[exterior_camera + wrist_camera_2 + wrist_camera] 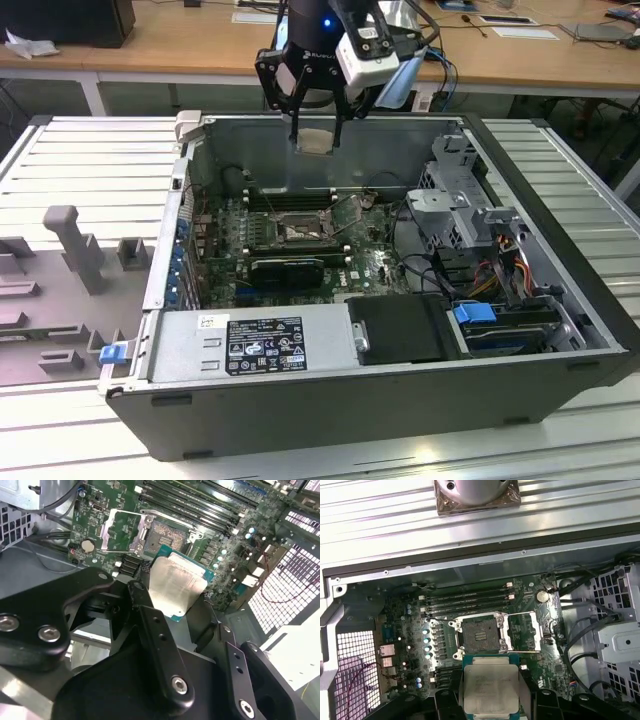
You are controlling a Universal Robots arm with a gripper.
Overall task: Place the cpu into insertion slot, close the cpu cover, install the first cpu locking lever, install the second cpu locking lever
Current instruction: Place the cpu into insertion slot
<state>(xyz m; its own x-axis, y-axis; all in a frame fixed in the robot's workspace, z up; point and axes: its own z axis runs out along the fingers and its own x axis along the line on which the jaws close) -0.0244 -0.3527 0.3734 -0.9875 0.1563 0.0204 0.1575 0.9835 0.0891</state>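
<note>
the cpu is gripped flat by the closed gripper, raised above the case and well apart from the insertion slot. it is best brought down level, squared to the socket, with corners matched. the cpu cover is seen swung open beside the socket.

The cpu sits in the end effector, above the insertion slot.

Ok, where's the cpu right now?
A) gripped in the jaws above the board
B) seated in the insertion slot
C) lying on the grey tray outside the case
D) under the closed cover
A: the cpu is clamped in the jaws of the gripper over the motherboard, while the insertion slot lies bare with the cpu cover swung open beside it.
</note>
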